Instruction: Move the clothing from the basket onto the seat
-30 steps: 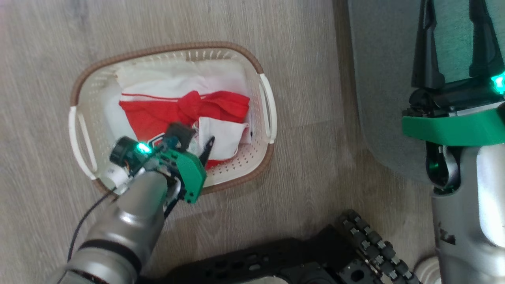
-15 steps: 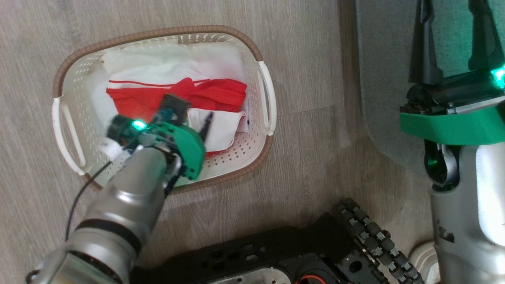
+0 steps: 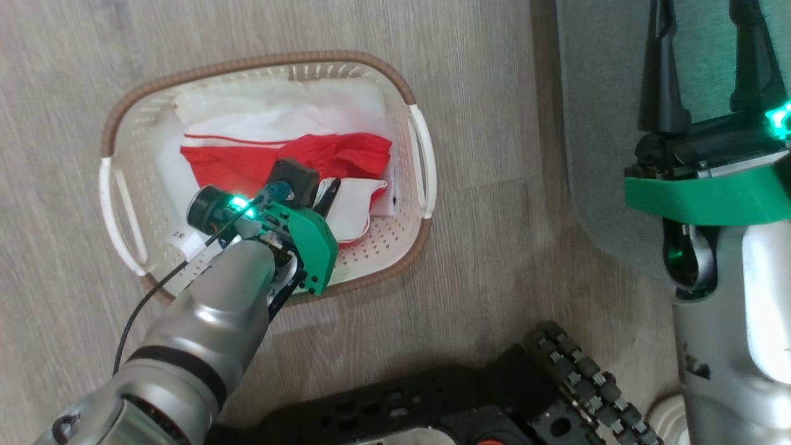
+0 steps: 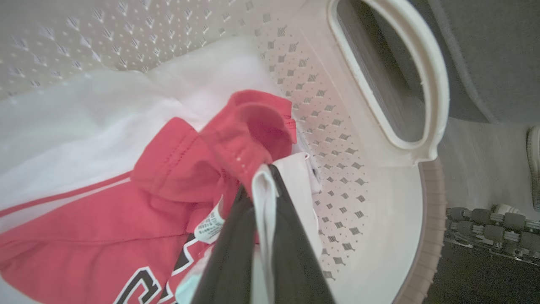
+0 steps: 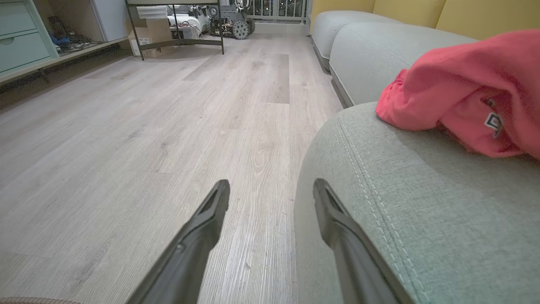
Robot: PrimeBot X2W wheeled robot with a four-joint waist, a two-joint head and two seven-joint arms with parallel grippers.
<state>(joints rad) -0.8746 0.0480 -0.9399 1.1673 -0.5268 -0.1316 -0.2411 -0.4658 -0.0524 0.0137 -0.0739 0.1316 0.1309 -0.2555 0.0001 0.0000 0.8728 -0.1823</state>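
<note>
The cream basket (image 3: 415, 93) stands on the floor with red, white-trimmed clothing (image 3: 241, 167) bunched inside over a white sheet. My left gripper (image 3: 329, 190) reaches down into it. In the left wrist view this gripper (image 4: 263, 179) is shut on a white fold of the clothing (image 4: 105, 219), beside a red collar and a care label, close to the basket's perforated wall (image 4: 337, 126). My right gripper (image 3: 704, 25) hangs open over the grey-green seat (image 3: 599, 123). Between its fingers, my right gripper (image 5: 271, 185) holds nothing. Another red garment (image 5: 464, 88) lies on the seat (image 5: 422, 219).
My dark wheeled base (image 3: 494, 395) sits just below the basket on the wood floor. The basket's white handle (image 4: 430, 76) faces the sofa. Farther off are more sofa cushions (image 5: 379, 38), shelving (image 5: 25, 42) and a metal rack (image 5: 177, 29).
The head view has shifted a little. My left gripper has edged deeper into the basket and sits pinched on the white fold. The right gripper has stayed put.
</note>
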